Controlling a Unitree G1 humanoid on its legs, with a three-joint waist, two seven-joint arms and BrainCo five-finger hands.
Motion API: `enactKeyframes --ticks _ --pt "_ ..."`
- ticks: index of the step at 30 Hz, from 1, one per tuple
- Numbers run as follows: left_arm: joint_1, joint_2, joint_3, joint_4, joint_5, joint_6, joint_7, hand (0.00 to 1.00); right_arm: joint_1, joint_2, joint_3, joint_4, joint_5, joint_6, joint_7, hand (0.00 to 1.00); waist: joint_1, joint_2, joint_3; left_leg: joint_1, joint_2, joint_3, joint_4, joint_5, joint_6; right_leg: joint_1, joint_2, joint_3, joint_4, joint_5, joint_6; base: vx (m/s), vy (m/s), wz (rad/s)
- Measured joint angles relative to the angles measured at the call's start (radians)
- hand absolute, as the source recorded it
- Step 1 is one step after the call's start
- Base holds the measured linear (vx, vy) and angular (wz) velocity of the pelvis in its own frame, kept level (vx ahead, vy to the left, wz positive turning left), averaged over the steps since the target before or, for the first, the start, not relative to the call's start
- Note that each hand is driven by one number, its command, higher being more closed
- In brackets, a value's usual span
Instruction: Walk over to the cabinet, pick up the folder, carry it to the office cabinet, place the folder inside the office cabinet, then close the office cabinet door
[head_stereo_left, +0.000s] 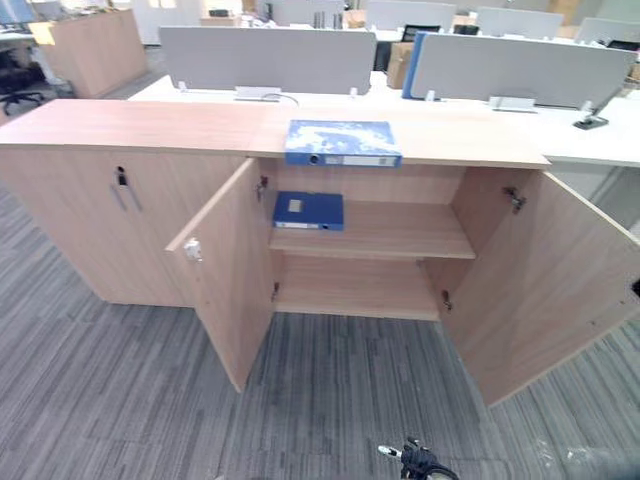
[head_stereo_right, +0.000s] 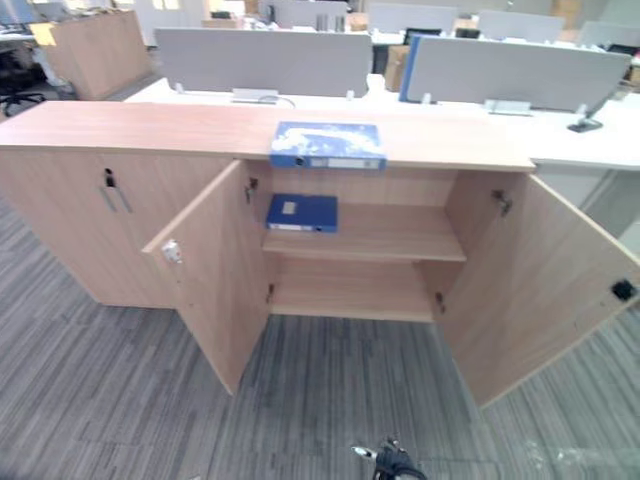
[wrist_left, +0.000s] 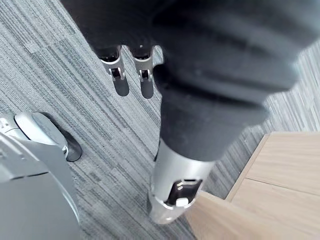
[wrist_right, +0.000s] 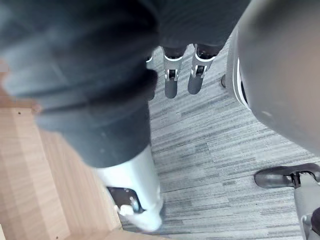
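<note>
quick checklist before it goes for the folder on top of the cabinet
1. Cloud-print folder lies flat at the front edge of the cabinet top, nothing on it: ok.
2. Left hand is empty, fingers straight: ok.
3. Right hand is empty, fingers straight: ok.
4. Left door and right door both stand open: ok.
5. Upper shelf has bare space beside the dark blue folder: ok.
6. Hands near the cloud-print folder: not ok, both hang low over the carpet.
</note>
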Motion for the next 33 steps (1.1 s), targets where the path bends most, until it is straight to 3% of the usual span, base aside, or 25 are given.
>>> enactKeyframes --ticks 2,5,10,12,13,15,16,18,20,21,22,23,24,27,29,33 --pt "-0.003 -0.001 0.0 0.001 -0.017 0.002 -0.001 0.0 -0.001 -0.002 -0.002 -0.004 0.001 -0.001 0.0 0.0 -0.007 -0.007 0.006 0.003 0.001 -0.006 -0.019 0.008 -0.014 0.006 0.003 -0.024 -0.02 -0.038 0.017 0.04 -0.173 -0.03" --pt "-0.003 -0.002 0.004 -0.001 -0.021 0.001 0.0 0.0 0.001 0.0 -0.018 -0.002 0.001 -0.003 -0.002 0.0 -0.017 -0.011 0.006 0.031 0.025 -0.025 -0.063 0.021 -0.035 0.006 0.022 -0.055 0.009 -0.096 0.007 0.07 -0.178 0.19" --pt "0.001 0.005 0.007 0.009 -0.029 0.0 0.003 0.0 -0.003 0.002 -0.092 0.024 0.003 -0.006 -0.014 0.0 -0.024 -0.013 0.0 0.029 0.095 -0.063 -0.019 -0.008 -0.08 0.053 0.099 -0.083 -0.027 -0.148 -0.007 0.17 -0.131 0.12" --pt "0.004 0.018 0.009 0.013 -0.039 0.0 0.004 0.0 -0.006 -0.001 -0.1 0.041 0.003 -0.009 -0.024 0.0 -0.024 -0.019 0.0 -0.026 0.105 -0.067 0.146 -0.042 -0.074 0.083 0.121 -0.082 -0.041 -0.155 -0.012 0.23 -0.126 -0.1" --pt "0.001 0.028 0.011 0.013 -0.039 0.001 0.004 0.0 -0.008 0.0 -0.1 0.049 0.003 -0.01 -0.024 0.0 -0.023 -0.031 0.007 -0.098 0.107 -0.071 0.33 -0.049 -0.068 0.108 0.128 -0.078 -0.045 -0.155 -0.01 0.28 -0.135 -0.23" --pt "0.004 0.031 0.011 0.013 -0.039 0.001 0.004 0.0 -0.009 -0.005 -0.1 0.055 0.003 -0.01 -0.025 0.0 -0.02 -0.023 0.013 -0.166 0.129 -0.07 0.541 -0.031 -0.07 0.159 0.149 -0.065 -0.07 -0.156 -0.016 0.23 -0.046 -0.39" --pt "0.011 0.031 0.011 0.012 -0.047 0.002 0.004 0.0 -0.01 -0.005 -0.099 0.059 0.002 -0.009 -0.029 0.0 -0.006 -0.03 0.027 -0.236 0.139 -0.066 0.726 -0.014 -0.064 0.209 0.161 -0.048 -0.095 -0.161 -0.024 0.22 0.014 -0.42" --pt "0.01 0.036 -0.006 0.012 -0.049 0.002 0.004 0.0 -0.015 -0.019 -0.1 0.084 0.002 -0.006 -0.036 0.0 0.002 -0.034 0.035 -0.297 0.117 -0.032 0.813 -0.087 -0.041 0.244 0.15 -0.015 -0.111 -0.164 -0.028 0.26 0.088 -0.52" --pt "0.011 0.041 -0.023 0.009 -0.051 0.001 0.004 0.0 -0.034 -0.027 -0.1 0.102 0.002 -0.004 -0.039 0.0 0.005 -0.035 0.064 -0.331 0.079 0.016 0.743 -0.123 -0.041 0.262 0.114 0.017 -0.105 -0.165 -0.027 0.23 0.214 -0.61" --pt "0.018 0.043 -0.04 0.009 -0.051 0.001 0.004 0.0 -0.035 -0.03 -0.098 0.103 0.002 -0.004 -0.039 0.0 0.008 -0.028 0.065 -0.329 0.057 0.03 0.584 -0.089 -0.039 0.261 0.096 0.044 -0.096 -0.176 -0.008 0.17 0.201 -0.54" --pt "0.029 0.041 -0.049 0.009 -0.051 0.0 0.004 0.0 -0.034 -0.034 -0.097 0.1 0.002 -0.003 -0.039 0.0 0.008 -0.014 0.062 -0.317 0.054 0.033 0.48 -0.015 -0.03 0.26 0.1 0.057 -0.089 -0.188 0.011 0.22 0.269 -0.52" --pt "0.025 0.051 -0.073 0.023 -0.052 0.002 0.003 0.0 -0.036 -0.035 -0.09 0.096 0.0 -0.004 -0.038 0.0 0.01 -0.007 0.067 -0.283 0.041 0.031 0.405 -0.065 -0.013 0.257 0.09 0.08 -0.081 -0.224 0.062 0.18 0.197 -0.08" --pt "0.009 0.067 -0.092 0.02 -0.051 0.0 0.002 0.0 -0.038 -0.031 -0.083 0.1 -0.002 -0.002 -0.037 0.0 0.012 -0.027 0.071 -0.279 0.006 0.034 0.373 -0.058 -0.004 0.246 0.062 0.083 -0.079 -0.222 0.054 0.23 0.275 0.09" --pt "0.014 0.068 -0.098 0.014 -0.024 0.001 0.002 0.0 -0.061 -0.033 -0.077 0.115 -0.06 -0.002 -0.029 0.0 0.019 -0.033 0.062 -0.218 -0.054 0.06 0.273 -0.03 0.029 0.255 0.032 0.105 -0.106 -0.199 0.02 0.15 0.153 0.06" --pt "0.026 0.069 -0.098 0.016 -0.015 0.001 0.002 0.0 -0.069 -0.027 -0.048 0.122 -0.074 -0.003 -0.025 0.0 0.02 -0.033 0.049 -0.184 -0.066 0.073 0.211 -0.01 0.035 0.257 0.023 0.114 -0.116 -0.171 -0.001 0.11 0.066 -0.2" --pt "0.034 0.074 -0.098 0.038 -0.013 0.002 0.002 0.0 -0.057 -0.023 -0.038 0.122 -0.076 -0.003 -0.023 0.0 0.019 -0.031 0.006 -0.092 -0.072 0.089 -0.006 0.086 0.031 0.237 0.029 0.116 -0.152 -0.073 0.005 0.1 -0.007 -0.18"
